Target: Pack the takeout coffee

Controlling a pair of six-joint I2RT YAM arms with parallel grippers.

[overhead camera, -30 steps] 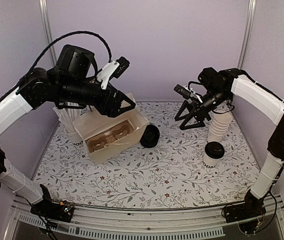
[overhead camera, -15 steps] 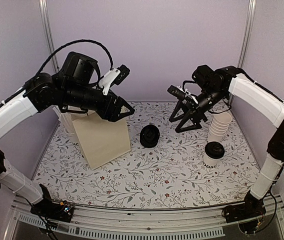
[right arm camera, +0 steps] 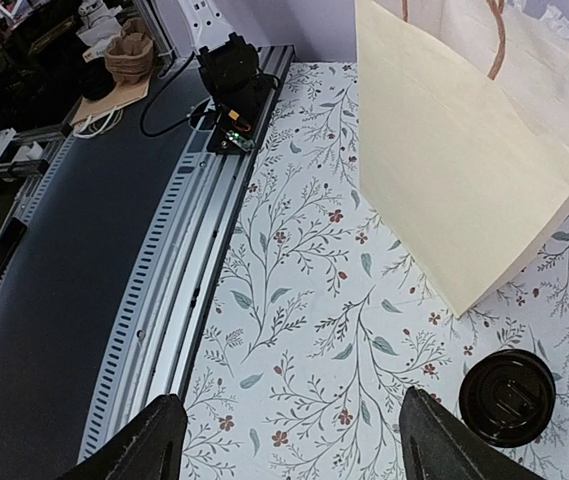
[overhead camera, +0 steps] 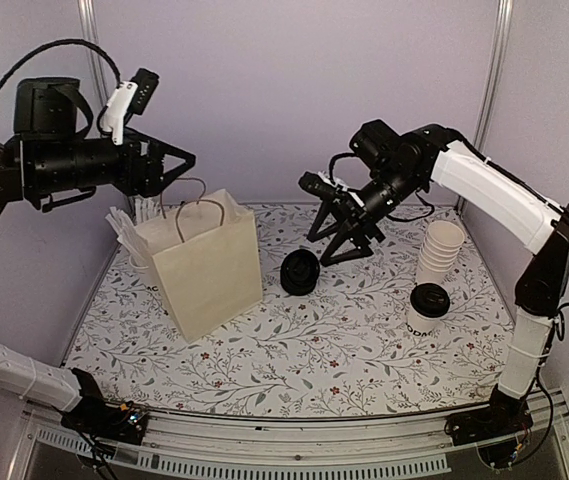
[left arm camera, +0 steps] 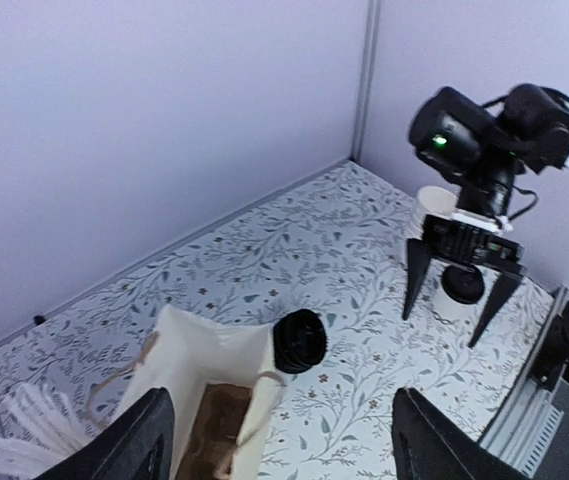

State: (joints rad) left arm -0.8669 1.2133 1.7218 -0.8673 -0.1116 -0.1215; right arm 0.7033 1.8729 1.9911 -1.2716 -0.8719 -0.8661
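The paper bag (overhead camera: 209, 275) stands up on the table (overhead camera: 294, 370) with its top open. The takeout coffee (overhead camera: 429, 306) is not in it yet, so I think the packing has not really begun. The coffee stands upright on the table. It is down below the right gripper (overhead camera: 321, 248), off to its right and closer to the arm bases, well apart from it. The right gripper hangs in the air with its two fingers spread wide and nothing between them. A round black lid thing (overhead camera: 301, 272) sits just under it. The left gripper (overhead camera: 179, 168) is high up, above the bag and a bit to the left of it. Its fingers are spread wide too and hold nothing. Next, I think the right gripper must move left to the top of the bag. Later it must swing over to the coffee, come down around the cup below the lid, and squeeze gently so the cup does not crush or tip. Then it must lift the coffee and lower it straight into the bag. The left gripper may need to keep the bag steady. Some things are hard to see. The left wrist view shows only a corner of a brown tray (left arm camera: 219, 428) inside the bag, so I cannot tell where the cup would fit. In that view the right gripper also covers part of the coffee. I cannot tell if the black lid thing has a cup under it. The stir sticks (overhead camera: 127, 225) are half hidden behind the bag. The right wrist view does not show the coffee at all.
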